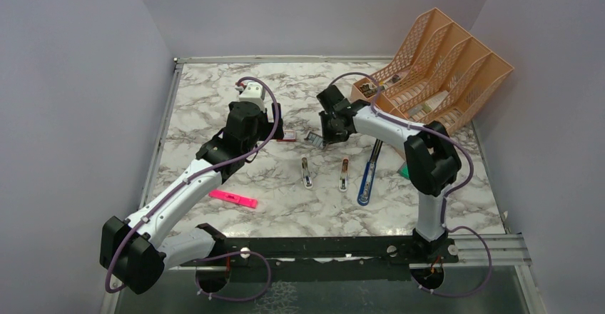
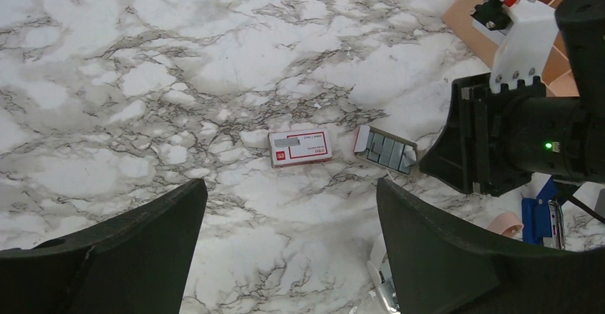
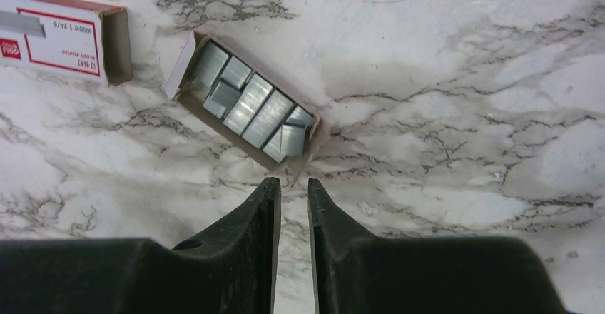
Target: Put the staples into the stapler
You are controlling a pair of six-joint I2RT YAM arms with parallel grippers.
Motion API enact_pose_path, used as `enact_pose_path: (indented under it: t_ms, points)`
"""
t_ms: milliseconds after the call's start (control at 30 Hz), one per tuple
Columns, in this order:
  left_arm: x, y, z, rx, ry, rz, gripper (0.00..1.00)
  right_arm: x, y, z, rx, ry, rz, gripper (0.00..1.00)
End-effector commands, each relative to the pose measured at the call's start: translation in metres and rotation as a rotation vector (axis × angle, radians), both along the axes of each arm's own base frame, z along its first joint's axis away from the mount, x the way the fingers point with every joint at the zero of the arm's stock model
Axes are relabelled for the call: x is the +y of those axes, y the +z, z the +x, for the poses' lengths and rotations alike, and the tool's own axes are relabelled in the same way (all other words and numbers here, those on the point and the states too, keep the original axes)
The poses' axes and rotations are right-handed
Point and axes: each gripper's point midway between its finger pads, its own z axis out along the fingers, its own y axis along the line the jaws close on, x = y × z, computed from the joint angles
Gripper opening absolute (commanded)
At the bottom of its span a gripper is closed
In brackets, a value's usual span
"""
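– Marble-patterned white tabletop (image 1: 285, 218), lilac walls round it. What lies nearest the arm bases?
– A flat pink highlighter pen (image 1: 233, 199) on the left. To the right, a long blue-and-black stapler (image 1: 367, 175) lies on the surface.
– And the left arm?
– It stretches forward and inward, wrist tipped down. The left gripper (image 2: 289, 207) hangs above the table, jaws spread wide, holding nothing. Just beyond it lies a small red-and-white cardboard box (image 2: 300, 146).
– The right arm?
– Folded at the elbow and reaching inward, with the right gripper (image 3: 294, 185) pointing down. Its fingers stand almost together, with a slim gap between them and nothing in it.
– Where are the grey-silver blocks of staples (image 3: 250, 107)?
– In an open cardboard tray (image 3: 180, 64) just beyond those fingertips, beside the box. Farthest back on the right sits an orange plastic file rack (image 1: 442, 71).
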Motion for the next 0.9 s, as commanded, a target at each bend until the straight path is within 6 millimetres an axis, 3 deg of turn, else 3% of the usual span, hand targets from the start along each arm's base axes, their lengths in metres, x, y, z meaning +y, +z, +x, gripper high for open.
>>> enact_pose_path:
  t_ms: [0,167,367,500,567,867]
  points:
    - [-0.002,0.006,0.002,-0.019,0.000,-0.026,0.89,-0.002,0.022,-0.014,-0.017,0.025,0.047,0.26]
    - [-0.002,0.007,0.002,-0.019,-0.002,-0.027,0.89,-0.007,0.019,-0.020,-0.018,0.026,0.038,0.27]
    - [-0.002,0.005,0.003,-0.018,0.003,-0.021,0.89,0.006,0.021,-0.002,-0.054,0.039,0.035,0.28]
    - [-0.002,0.004,0.004,-0.014,0.002,-0.015,0.89,0.015,0.020,0.010,-0.070,0.044,0.033,0.08]
    - [-0.002,0.004,0.004,-0.013,0.003,-0.014,0.89,0.018,0.017,0.013,-0.068,0.049,0.035,0.05]
    - [-0.002,0.002,0.004,-0.010,0.004,-0.011,0.89,0.012,-0.001,0.018,-0.054,0.014,-0.020,0.25]
